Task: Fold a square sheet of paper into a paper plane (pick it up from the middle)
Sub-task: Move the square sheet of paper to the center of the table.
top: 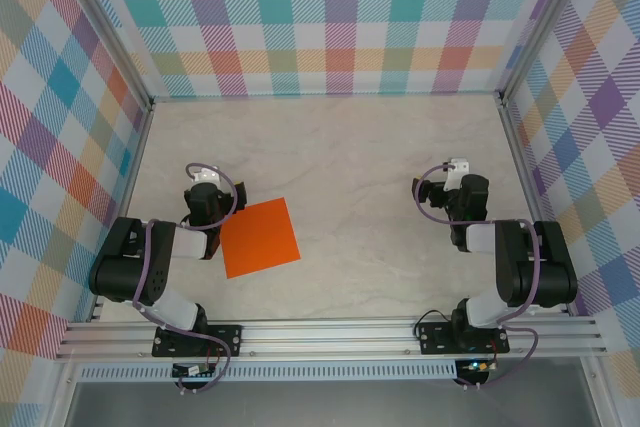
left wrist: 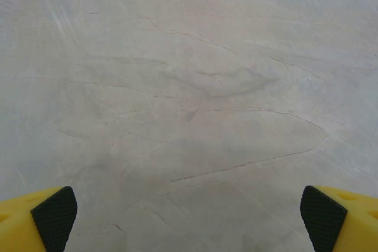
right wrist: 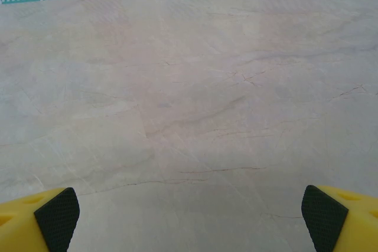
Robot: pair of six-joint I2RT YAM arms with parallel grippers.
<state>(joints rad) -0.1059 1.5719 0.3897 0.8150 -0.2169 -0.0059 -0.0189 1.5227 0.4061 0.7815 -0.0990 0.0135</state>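
Marble tabletop (top: 370, 157) holds the square sheet of paper (top: 260, 238), flat.

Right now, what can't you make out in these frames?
- Bright orange square paper sheet, top view: its left edge meets the left arm. The arm covers part of it. Any creases are too small to see.
- Left tool, left wrist view: fingers cut off by the bottom edge. The black pads stand wide apart.
- Right tool, right wrist view: same cut-off at the bottom edge.

The square sheet of paper (top: 260, 238) lies on the table (top: 340, 157) — left side.
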